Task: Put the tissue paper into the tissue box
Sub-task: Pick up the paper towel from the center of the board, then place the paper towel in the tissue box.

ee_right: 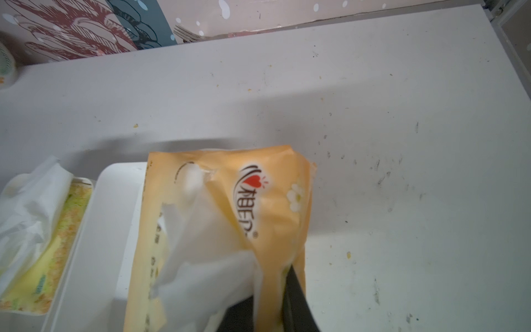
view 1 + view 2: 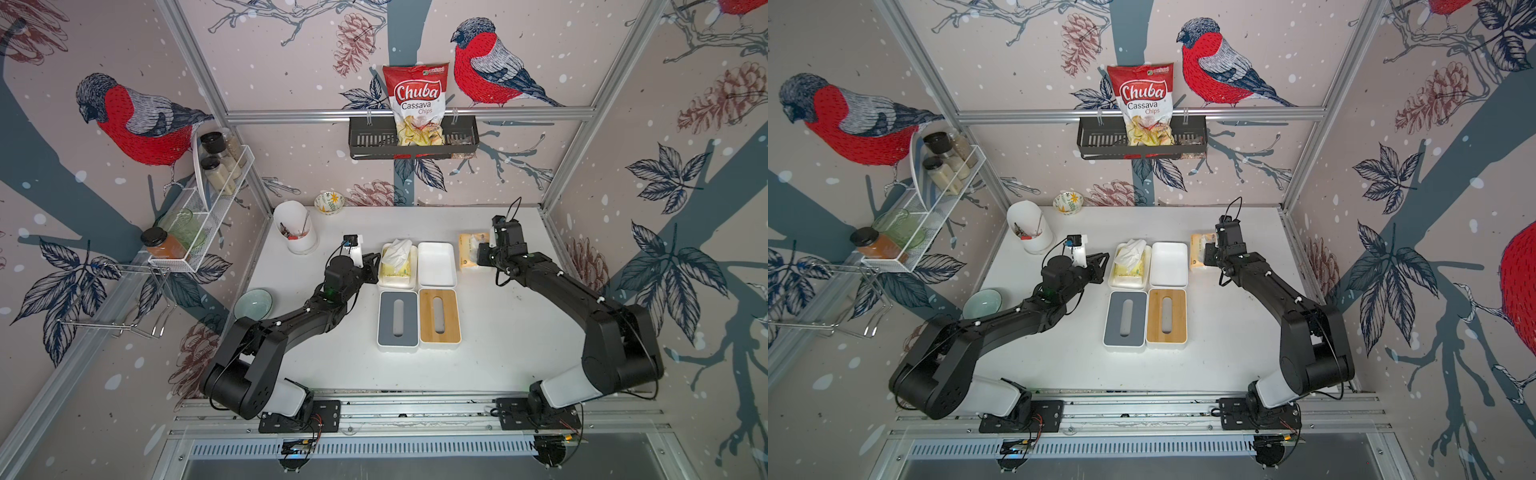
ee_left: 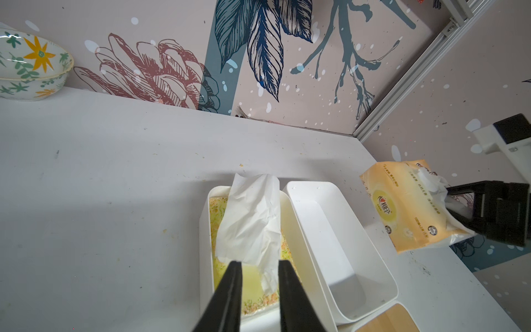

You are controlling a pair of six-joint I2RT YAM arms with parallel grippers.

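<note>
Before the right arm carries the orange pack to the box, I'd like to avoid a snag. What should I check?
1. Right gripper shut on orange pack: ok.
2. Empty box has nothing in it: ok.
3. Grey lid and bamboo lid off, lying in front of the boxes: ok.
4. Left gripper away from the empty box: ok, it is at the filled box, jaws apart.
5. Pack's tissue tucked in: not ok, a sheet sticks out.
6. Pack fully off the table: cannot tell.
</note>
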